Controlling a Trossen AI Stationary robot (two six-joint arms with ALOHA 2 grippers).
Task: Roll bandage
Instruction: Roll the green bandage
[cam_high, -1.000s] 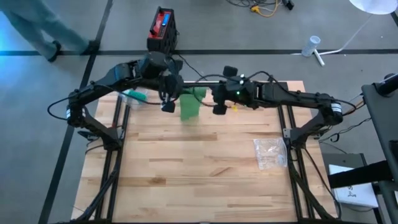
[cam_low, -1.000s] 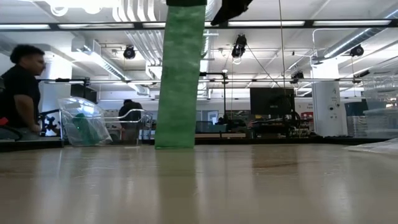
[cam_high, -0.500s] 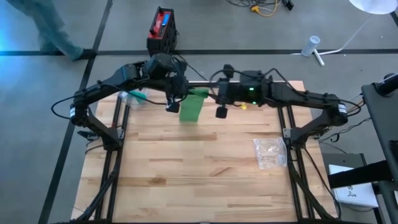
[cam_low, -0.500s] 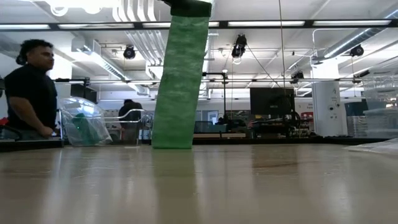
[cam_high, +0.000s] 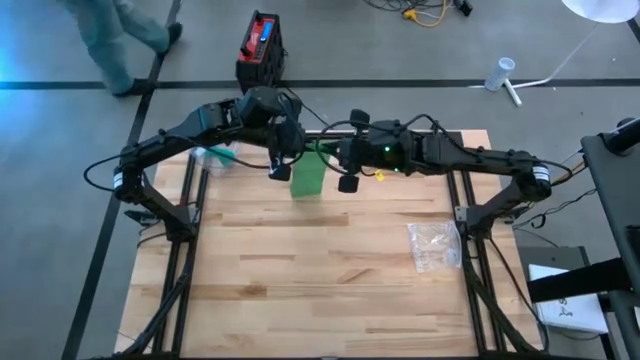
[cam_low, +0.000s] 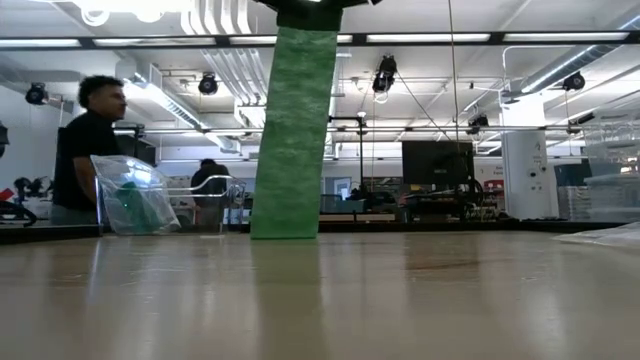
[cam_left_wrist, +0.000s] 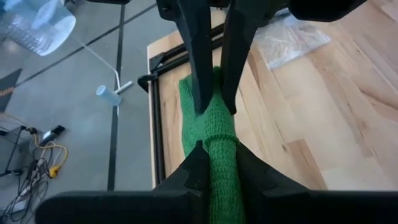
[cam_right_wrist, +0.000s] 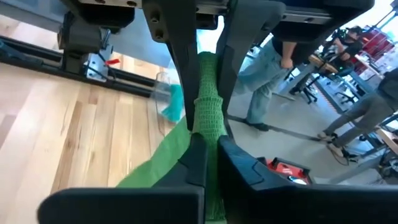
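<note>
Up near the far edge of the table, the green bandage (cam_high: 308, 172) hangs as a long strip between the two grippers, its lower end reaching down to the wooden tabletop (cam_high: 320, 270); from table height it reads as a tall green band (cam_low: 292, 130) standing almost upright, tilted a little. The left gripper (cam_high: 280, 160) pinches the bandage's top end, its fingers (cam_left_wrist: 194, 171) narrowed tight against the cloth on both sides. Facing it, the right gripper (cam_high: 343, 168) is clamped on the same bunched top edge, fingers (cam_right_wrist: 196, 155) likewise pressed onto the fabric, so the two grippers meet nearly tip to tip. Exactly how much of the strip is gathered between them is hard to judge from above.

Just beside the left arm lies a clear plastic bag (cam_high: 214, 156) with something teal inside. Well apart, toward the right side of the table, sits another clear plastic bag (cam_high: 434, 246). Beyond the table a red and black box (cam_high: 262, 43) stands on the floor, and a person (cam_low: 88, 150) stands in the room.
</note>
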